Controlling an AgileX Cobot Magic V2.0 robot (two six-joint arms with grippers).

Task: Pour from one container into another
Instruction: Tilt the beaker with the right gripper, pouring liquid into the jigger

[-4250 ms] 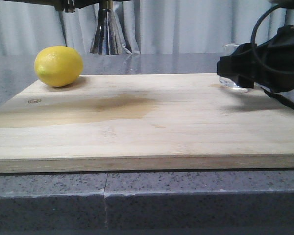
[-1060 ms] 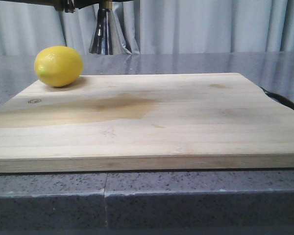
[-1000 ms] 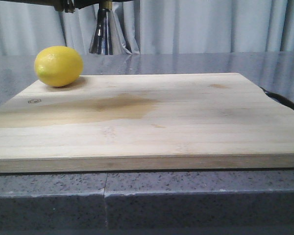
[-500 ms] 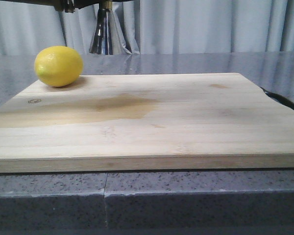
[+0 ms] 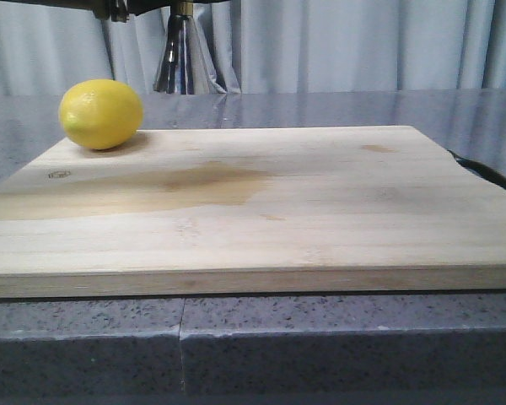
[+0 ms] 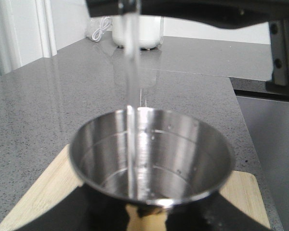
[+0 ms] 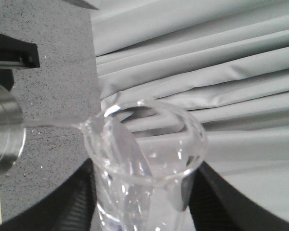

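Left wrist view: a thin stream of water (image 6: 131,101) falls from above into the steel jigger (image 6: 151,159), gripped upright by the left hand. The right hand is closed around the tilted glass beaker (image 7: 147,159), its lip aimed sideways over the jigger's rim

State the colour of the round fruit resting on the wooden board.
The round fruit is bright yellow, clearest in the front view, on the pale wooden board.
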